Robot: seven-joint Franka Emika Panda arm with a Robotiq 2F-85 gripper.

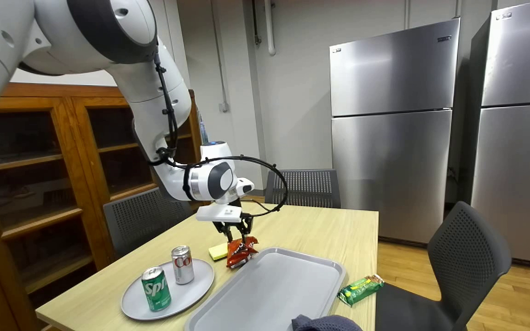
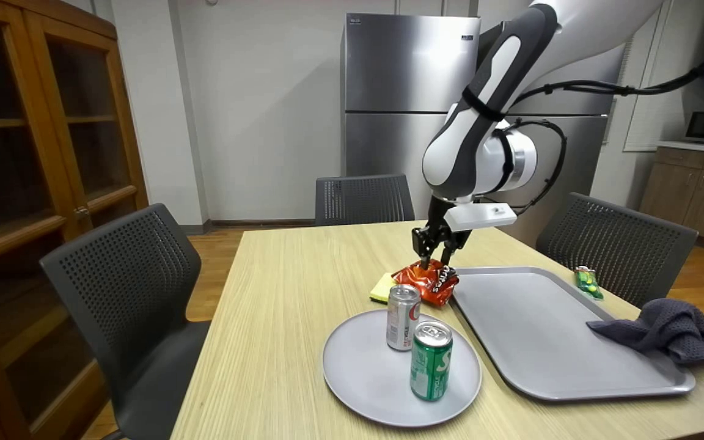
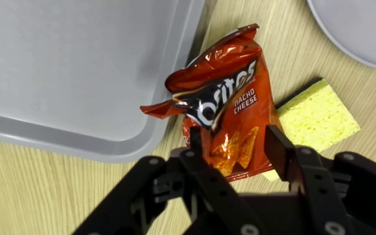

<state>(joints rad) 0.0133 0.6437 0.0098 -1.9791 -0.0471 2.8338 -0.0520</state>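
Straddling a Doritos bag [image 3: 232, 106], end effector [image 3: 232, 130] partly spread, hold unclear, tray [image 3: 64, 65] alongside.

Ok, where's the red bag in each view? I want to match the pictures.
In an exterior view: the bag, left of centre, lower half.
In an exterior view: the bag, right of centre, lower half.
Wrist view: the bag, around the middle, partly behind the tool.
Shared landmark: the tray, beside it in every view.

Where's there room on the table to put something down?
In an exterior view, bare table lies between the plate and the leftmost chair. The middle of the tray is bare, up to the cloth. It's crowded by the gripper: chip bag, sponge, tray edge.
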